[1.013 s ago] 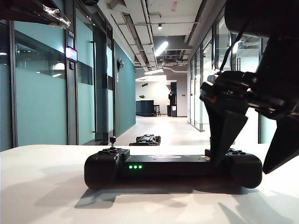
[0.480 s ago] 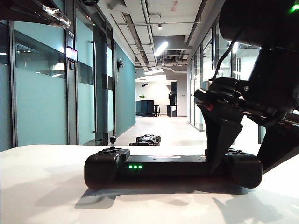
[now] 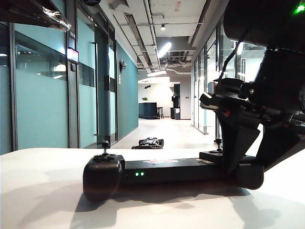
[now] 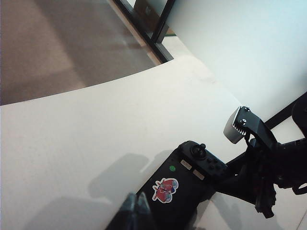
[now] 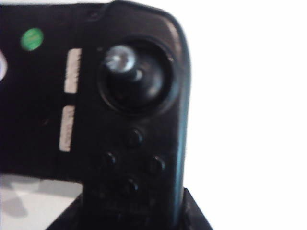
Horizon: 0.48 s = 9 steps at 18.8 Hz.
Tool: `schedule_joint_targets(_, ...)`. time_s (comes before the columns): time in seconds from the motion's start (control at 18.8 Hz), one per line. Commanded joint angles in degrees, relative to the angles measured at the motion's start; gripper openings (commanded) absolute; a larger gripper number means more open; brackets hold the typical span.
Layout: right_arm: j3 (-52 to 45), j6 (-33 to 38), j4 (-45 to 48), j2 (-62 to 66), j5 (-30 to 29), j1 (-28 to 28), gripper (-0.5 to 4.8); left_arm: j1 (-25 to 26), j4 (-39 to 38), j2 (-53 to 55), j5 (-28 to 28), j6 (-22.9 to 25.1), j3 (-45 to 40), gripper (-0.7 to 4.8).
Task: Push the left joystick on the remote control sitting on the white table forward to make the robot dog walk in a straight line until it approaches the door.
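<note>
Pincer (image 3: 248,162) astride bulbous matte remote control (image 3: 167,171).

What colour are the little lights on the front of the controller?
Green. The lights on the remote control show best in the exterior view.

Bright ceiling strips (image 3: 164,48) backlight the scene; right wrist view blurred, overexposed.

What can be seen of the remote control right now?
The remote control is a wide black gamepad of matte plastic, lying flat and skewed on the white table. Two green lights glow on its middle bar, which carries a sticker on top. The left joystick stands upright and untouched. The right gripper closes around its right handle. The left gripper hovers high above the table.
</note>
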Motion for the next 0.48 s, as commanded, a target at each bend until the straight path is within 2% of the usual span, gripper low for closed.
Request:
schedule_joint_targets(0.05, 0.26, 1.4, 1.25, -0.07, -0.57, 0.13, 1.65, -0.04, 0.31, -0.11, 1.49, -0.09, 0.24, -0.06)
schedule_joint_targets(0.21, 0.26, 4.35, 1.31, -0.07, 1.55, 0.15, 1.56, -0.07, 0.39, 1.66, 3.19, 0.57, 0.09, -0.06)
schedule_joint_targets(0.32, 0.26, 5.79, 1.29, -0.07, 3.48, 0.17, 1.56, -0.31, 0.37, 4.26, 5.38, 2.75, 0.09, -0.06)
schedule_joint_targets(0.48, 0.26, 8.76, 1.25, -0.07, 6.82, 0.11, 1.56, -0.76, 1.46, 8.94, 5.55, 4.92, 0.11, -0.06)
